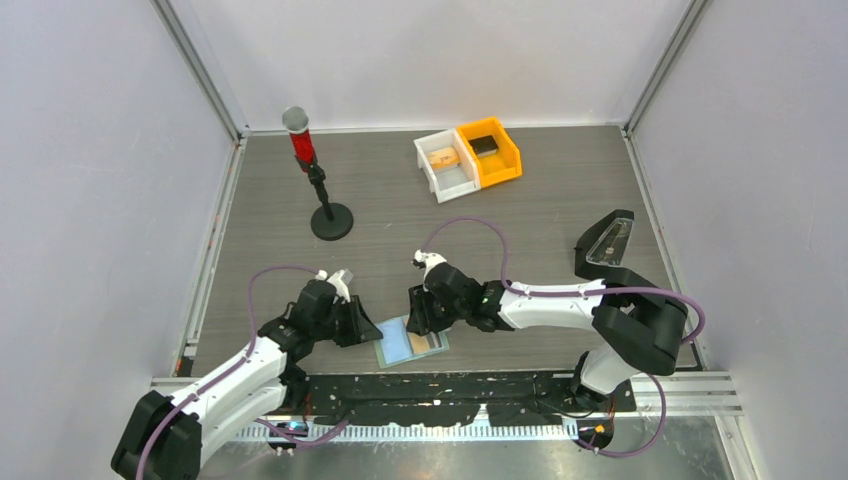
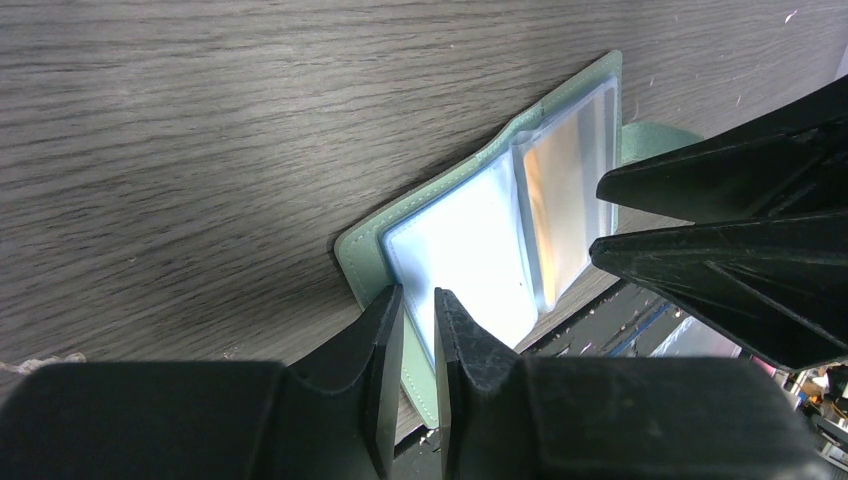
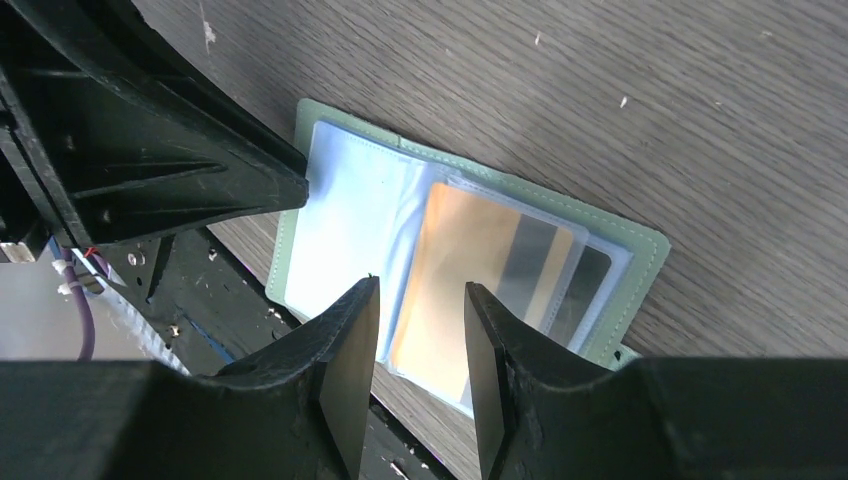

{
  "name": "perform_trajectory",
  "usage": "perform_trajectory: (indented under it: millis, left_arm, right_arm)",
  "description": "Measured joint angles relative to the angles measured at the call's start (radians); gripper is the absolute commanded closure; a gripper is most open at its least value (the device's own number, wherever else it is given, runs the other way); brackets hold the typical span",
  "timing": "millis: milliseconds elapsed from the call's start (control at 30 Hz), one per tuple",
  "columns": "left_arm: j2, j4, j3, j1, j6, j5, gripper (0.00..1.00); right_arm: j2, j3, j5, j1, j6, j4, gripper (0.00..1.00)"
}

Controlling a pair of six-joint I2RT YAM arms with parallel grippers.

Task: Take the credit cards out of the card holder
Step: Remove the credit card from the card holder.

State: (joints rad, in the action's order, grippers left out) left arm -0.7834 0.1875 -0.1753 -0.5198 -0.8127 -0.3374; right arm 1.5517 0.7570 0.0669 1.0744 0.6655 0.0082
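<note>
Right wrist view: the right gripper (image 3: 420, 295), jaws partly open, points tip-down at the opened card holder (image 3: 640, 255).

Its fingertips straddle the near end of the tan-orange card (image 3: 470, 250), which sits in the pocket directly beneath them; whether they touch it cannot be told. The neighbouring pocket, toward the left gripper (image 2: 420, 300), holds the light blue card (image 3: 340, 225). The left gripper's jaws are almost closed, pinching the holder's edge on that side. The holder lies flat on the table (image 1: 400, 210) between the two grippers. Well beyond the right gripper stand a white bin (image 1: 455, 186) holding a tan object (image 1: 443, 157) and, touching it, an orange bin (image 1: 503, 170) holding a black block (image 1: 484, 145).
</note>
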Motion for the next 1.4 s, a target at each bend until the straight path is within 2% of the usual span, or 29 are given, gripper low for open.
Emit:
perform_trajectory:
  millis: [767, 1067, 1400]
  left_arm:
    - [0.007, 0.006, 0.000, 0.000, 0.000, 0.000, 0.80]
    - [0.006, 0.006, 0.000, 0.000, 0.000, 0.000, 0.80]
    - [0.006, 0.006, 0.000, 0.000, 0.000, 0.000, 0.80]
  right_arm:
    - [-0.011, 0.004, -0.111, -0.003, -0.013, -0.110, 0.56]
    - [-0.005, 0.004, -0.095, -0.003, -0.013, -0.103, 0.56]
    - [0.004, -0.003, 0.013, -0.013, 0.010, -0.031, 0.56]
